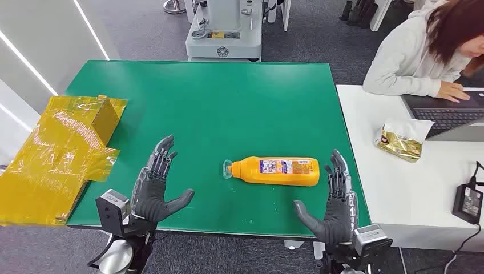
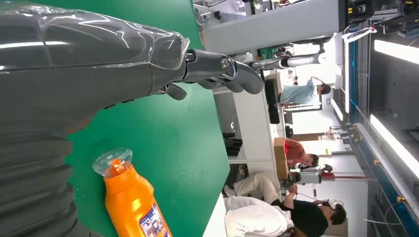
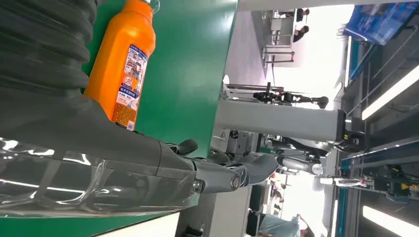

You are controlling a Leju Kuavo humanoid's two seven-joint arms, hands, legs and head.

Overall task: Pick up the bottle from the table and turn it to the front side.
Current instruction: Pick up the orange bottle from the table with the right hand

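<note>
Pre-grasp, nothing picked yet. Bottle (image 1: 278,171) lies flat on table (image 1: 228,97), just left of right hand (image 1: 335,205), cap toward left hand (image 1: 154,185). Both hands spread, holding nothing. Next, I'd say: right hand closes on the body, lifts, rotates.

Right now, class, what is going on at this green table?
A humanoid robot has both hands open above the near edge of the green table, holding nothing. An orange bottle lies on its side between them, cap pointing toward the left hand, while the right hand is close to the bottle's base. Neither hand touches it. Yellow packaging sits on the table's left side. A person works at a laptop on the white table beside it.
</note>
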